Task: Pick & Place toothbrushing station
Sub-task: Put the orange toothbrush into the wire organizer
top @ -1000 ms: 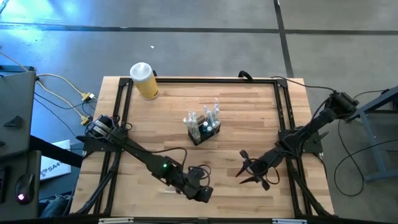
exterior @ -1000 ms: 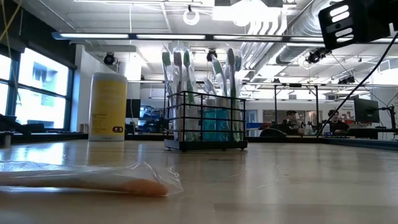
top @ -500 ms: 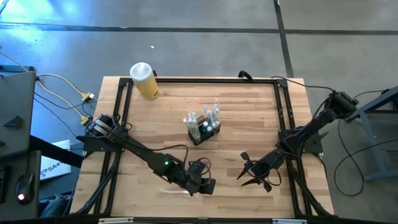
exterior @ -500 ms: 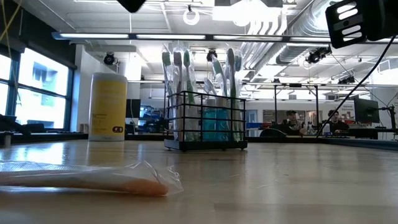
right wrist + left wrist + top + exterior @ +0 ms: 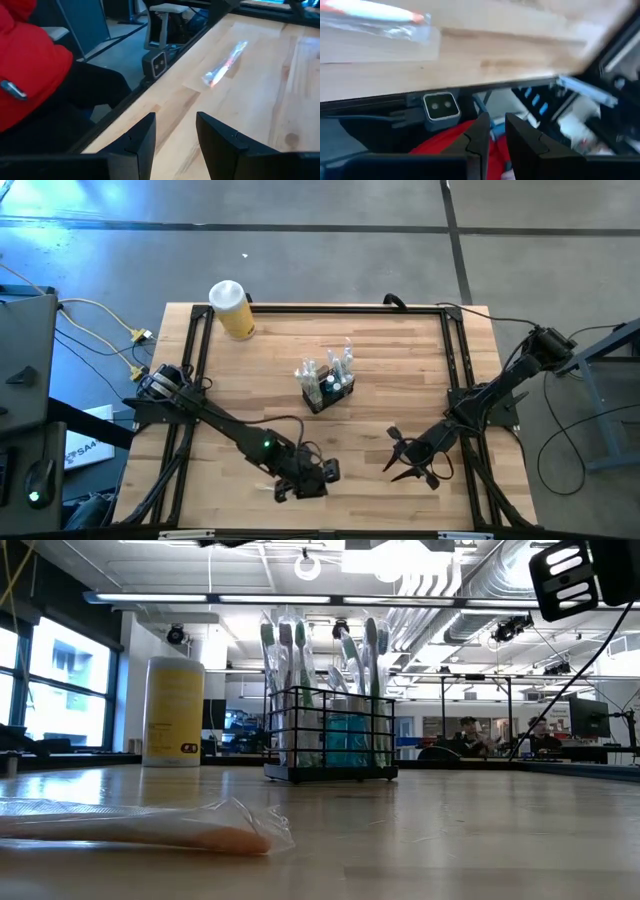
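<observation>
Since a second ago the left gripper [image 5: 300, 488] has swung back over the wrapped toothbrush [image 5: 268, 488] near the worktop [image 5: 400, 360] front edge — fingers nearly pressed together. Right gripper [image 5: 400, 460] hovers, fingers spread. Low view: caddy [image 5: 330, 745] stands mid-worktop, untouched. A sideways knock could tip it — brushes stand tall.

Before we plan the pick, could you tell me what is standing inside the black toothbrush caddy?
The toothbrush caddy holds several upright toothbrushes with heads above its rim, and something teal behind the wire slats. The brush handles' lower ends and the compartment floor are hidden by the slats.
</observation>
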Tool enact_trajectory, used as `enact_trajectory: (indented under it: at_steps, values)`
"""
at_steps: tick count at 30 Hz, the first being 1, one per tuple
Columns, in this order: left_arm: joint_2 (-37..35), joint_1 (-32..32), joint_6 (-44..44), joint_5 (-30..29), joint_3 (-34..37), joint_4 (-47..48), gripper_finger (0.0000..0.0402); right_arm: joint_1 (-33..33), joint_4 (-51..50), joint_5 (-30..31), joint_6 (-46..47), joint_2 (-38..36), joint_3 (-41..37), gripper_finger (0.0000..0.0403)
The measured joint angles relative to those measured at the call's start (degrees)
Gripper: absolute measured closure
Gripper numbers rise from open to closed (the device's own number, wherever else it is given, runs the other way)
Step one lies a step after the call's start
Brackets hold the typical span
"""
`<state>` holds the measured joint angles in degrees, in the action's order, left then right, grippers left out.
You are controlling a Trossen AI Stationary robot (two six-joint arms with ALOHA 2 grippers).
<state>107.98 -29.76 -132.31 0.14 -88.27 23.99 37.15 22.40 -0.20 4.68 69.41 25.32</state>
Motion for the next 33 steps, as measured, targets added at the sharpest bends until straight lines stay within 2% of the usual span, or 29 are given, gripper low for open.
enact_trajectory:
  at_steps: [6,12,19,27,33]
  values:
    - [0.02,0.29,1.05,-2.62,0.00,1.47,0.0343,0.00,-0.03,-0.05,0.25,0.00,0.00,0.0270]
    - [0.82,0.01,1.54,0.41,-0.01,0.52,0.0343,0.00,-0.03,-0.05,0.25,0.00,0.00,0.0270]
    - [0.83,-0.28,2.72,-0.32,-0.04,-1.10,0.0340,0.00,-0.42,-0.03,0.25,0.00,0.00,0.0270]
    - [0.85,-0.63,-0.03,-0.40,-0.02,-0.84,0.0270,0.00,-1.58,-0.01,0.26,0.01,0.00,0.0270]
    - [0.85,-0.60,-1.46,-1.02,-0.02,-0.47,0.0261,0.00,-1.87,-0.01,0.27,0.00,0.00,0.0270]
